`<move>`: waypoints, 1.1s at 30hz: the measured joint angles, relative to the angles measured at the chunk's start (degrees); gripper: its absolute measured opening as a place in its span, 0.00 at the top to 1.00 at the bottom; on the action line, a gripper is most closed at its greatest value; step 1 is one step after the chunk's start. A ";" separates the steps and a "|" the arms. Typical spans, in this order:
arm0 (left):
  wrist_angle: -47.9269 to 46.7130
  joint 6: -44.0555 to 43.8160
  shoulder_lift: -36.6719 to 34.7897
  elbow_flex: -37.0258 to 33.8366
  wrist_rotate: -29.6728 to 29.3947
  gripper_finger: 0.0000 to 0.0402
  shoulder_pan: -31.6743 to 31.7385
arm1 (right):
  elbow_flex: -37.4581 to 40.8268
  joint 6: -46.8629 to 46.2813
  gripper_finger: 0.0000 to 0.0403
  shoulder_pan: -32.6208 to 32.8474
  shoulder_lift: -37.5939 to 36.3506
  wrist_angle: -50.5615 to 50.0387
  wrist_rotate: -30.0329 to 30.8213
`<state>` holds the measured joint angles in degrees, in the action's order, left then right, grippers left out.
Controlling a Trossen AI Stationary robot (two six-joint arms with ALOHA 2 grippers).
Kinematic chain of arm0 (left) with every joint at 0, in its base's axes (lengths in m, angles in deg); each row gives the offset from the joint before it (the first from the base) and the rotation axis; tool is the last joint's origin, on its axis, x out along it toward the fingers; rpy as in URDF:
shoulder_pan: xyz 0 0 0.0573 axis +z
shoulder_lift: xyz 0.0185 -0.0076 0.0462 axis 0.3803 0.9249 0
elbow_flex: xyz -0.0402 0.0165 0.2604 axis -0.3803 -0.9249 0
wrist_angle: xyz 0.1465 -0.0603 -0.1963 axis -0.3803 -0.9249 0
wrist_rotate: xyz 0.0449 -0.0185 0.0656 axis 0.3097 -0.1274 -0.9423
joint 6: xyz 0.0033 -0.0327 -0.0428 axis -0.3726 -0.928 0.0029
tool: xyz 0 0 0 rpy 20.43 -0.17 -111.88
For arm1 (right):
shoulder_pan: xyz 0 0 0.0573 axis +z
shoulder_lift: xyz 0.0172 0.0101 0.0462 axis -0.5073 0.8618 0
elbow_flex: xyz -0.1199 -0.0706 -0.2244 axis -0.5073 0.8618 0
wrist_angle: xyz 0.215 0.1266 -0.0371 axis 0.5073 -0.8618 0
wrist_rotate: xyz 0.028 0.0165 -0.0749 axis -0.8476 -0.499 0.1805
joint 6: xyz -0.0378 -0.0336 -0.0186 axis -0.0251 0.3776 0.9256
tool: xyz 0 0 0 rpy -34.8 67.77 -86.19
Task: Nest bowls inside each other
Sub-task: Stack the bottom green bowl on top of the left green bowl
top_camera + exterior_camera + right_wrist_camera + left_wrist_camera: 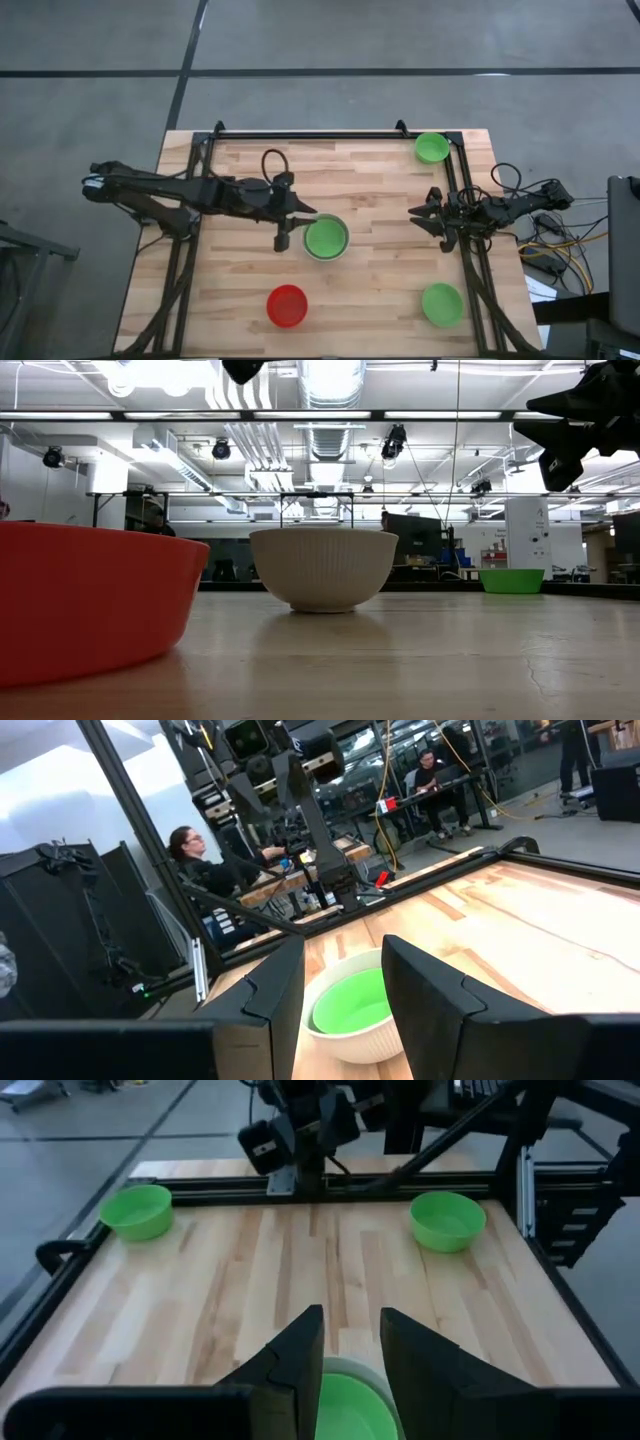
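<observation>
Over the middle of the worktop (250,300), seen from above, the left gripper (292,228) hangs just beside the off-white bowl (343,248), which already carries a green bowl (325,237) nested inside; my guess is that this pair serves as the base of the stack. The red bowl (287,305) sits near the front edge, one loose green bowl (441,303) by the front right corner and another (432,148) at the back right corner, each apart and not yet nested. The right gripper (428,215) waits at the right edge.

From table height, the off-white bowl (323,567) stands upright mid-table, with the red bowl (95,597) closest to the lens.

Past the left arm's fingers (295,1355), parted and holding nothing, the nested green bowl (345,1408) lies directly beneath, which suggests a release.

Past the right arm's fingers (275,988), partly open and empty, the same stacked pair (350,1005) shows.
</observation>
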<state>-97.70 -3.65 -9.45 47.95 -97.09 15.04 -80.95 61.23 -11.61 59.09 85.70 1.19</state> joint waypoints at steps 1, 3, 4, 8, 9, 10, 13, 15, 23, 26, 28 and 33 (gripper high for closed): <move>0.36 0.00 -0.88 -0.84 0.00 0.73 0.20 | -0.01 0.00 0.67 -0.02 0.00 0.00 0.00; 1.32 0.03 -2.69 -2.21 0.05 0.73 0.63 | 0.00 0.00 0.67 -0.02 0.00 0.00 0.02; 1.35 0.07 -3.54 -2.86 0.09 0.73 0.85 | 0.00 0.00 0.67 0.00 0.00 0.00 0.00; 1.26 1.31 -7.63 -5.56 0.48 0.73 1.64 | -0.01 0.00 0.67 -0.02 0.00 0.00 0.01; 1.26 1.48 -8.69 -6.16 0.46 0.73 1.76 | -0.01 0.00 0.67 -0.01 0.00 0.00 0.01; 1.31 1.51 -9.85 -6.71 0.46 0.73 2.02 | -0.02 0.00 0.67 -0.02 0.00 0.00 0.00; 1.46 1.51 -13.25 -8.58 0.49 0.73 2.79 | 0.00 0.00 0.67 0.00 0.00 0.00 -0.01; 1.92 1.51 -15.64 -10.20 0.48 0.73 3.35 | -0.02 0.00 0.67 -0.01 0.00 0.00 0.00; 2.16 2.33 -23.84 -16.19 0.48 0.73 4.49 | -0.02 0.00 0.67 -0.01 0.00 0.00 -0.01; 2.22 2.50 -26.63 -17.93 0.48 0.73 4.72 | -0.02 0.00 0.67 -0.02 0.00 0.00 -0.01; 2.23 3.04 -28.29 -18.97 0.46 0.73 4.85 | 0.00 0.00 0.67 -0.02 0.00 0.00 0.02; 2.15 4.23 -31.71 -21.23 0.46 0.73 4.97 | -0.01 0.00 0.67 -0.01 0.00 0.00 0.01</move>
<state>-95.55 0.58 -41.16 26.72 -96.63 20.01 -80.96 61.23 -11.62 59.09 85.70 1.20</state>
